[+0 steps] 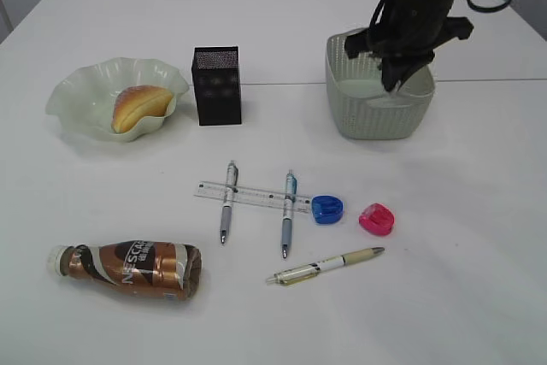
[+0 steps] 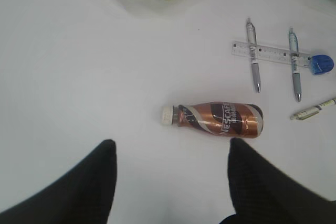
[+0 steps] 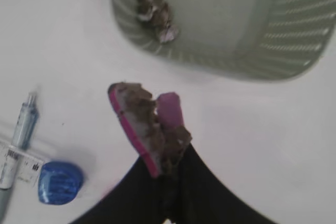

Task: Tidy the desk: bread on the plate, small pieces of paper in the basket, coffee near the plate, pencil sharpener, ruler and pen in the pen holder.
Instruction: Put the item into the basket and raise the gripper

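holding: right claw (image 3: 157,145) pinched tight on a pink-edged paper scrap (image 3: 144,121), just beside the basket (image 1: 376,113)
left claw (image 2: 168,177): spread wide, nothing in it, above the tabletop (image 2: 79,77) near the coffee (image 2: 212,119)
bread (image 1: 137,107): on plate (image 1: 77,96)

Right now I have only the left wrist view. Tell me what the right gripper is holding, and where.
Observer: The right gripper is shut on a pink and brown scrap, up at the green basket.
Operator: Report what is in that basket.
Observer: One crumpled piece of paper lies against its inner wall.
Operator: List any sharpener that I cannot see.
Observer: A pink sharpener sits on the table, just right of the blue sharpener.
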Controlling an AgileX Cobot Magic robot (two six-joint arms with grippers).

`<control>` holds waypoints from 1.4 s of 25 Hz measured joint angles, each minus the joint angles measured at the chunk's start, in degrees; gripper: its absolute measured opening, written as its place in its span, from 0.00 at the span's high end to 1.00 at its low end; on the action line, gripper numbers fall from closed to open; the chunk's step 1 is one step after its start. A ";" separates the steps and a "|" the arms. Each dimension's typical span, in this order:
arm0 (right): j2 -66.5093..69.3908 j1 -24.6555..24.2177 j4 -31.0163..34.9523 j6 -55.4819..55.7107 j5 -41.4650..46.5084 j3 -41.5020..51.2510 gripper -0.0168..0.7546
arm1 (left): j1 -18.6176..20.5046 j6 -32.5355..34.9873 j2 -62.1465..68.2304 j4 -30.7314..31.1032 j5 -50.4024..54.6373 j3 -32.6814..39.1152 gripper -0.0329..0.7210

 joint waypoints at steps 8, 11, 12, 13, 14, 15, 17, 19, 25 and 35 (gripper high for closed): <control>4.97 -1.41 -3.67 1.58 0.49 -15.75 0.97 | 0.00 0.00 0.00 -1.02 0.00 0.00 0.31; 8.52 -2.93 -3.67 2.10 0.00 -19.62 0.96 | 0.00 0.00 0.00 -1.70 0.00 0.00 0.31; 9.37 -3.58 -3.67 2.20 -0.49 -20.04 0.95 | 0.00 0.00 0.00 -2.06 0.00 0.00 0.31; 9.96 -4.10 -3.67 2.20 -1.17 -20.16 0.93 | 0.00 0.00 0.00 -2.55 0.00 0.00 0.31; 10.55 -4.48 -3.42 2.20 -1.98 -20.27 0.89 | 0.00 0.00 0.00 -3.19 0.00 0.00 0.31; 11.24 -4.96 -3.05 2.20 -2.75 -20.27 0.83 | 0.00 0.00 0.00 -3.75 0.00 0.00 0.31; 12.47 -5.80 -2.55 2.31 -4.76 -20.27 0.69 | 0.00 0.00 0.00 -5.36 0.00 0.00 0.31; 13.72 -6.29 -1.75 2.32 -6.53 -20.31 0.52 | 0.00 0.00 0.00 -6.64 0.00 0.00 0.31; 14.99 -6.29 1.53 2.32 -8.39 -20.42 0.32 | 0.00 0.00 0.00 -8.33 0.00 0.00 0.31; 14.77 -6.29 3.99 2.43 0.62 -25.73 0.31 | 0.00 -2.23 0.00 -8.56 0.00 0.00 0.31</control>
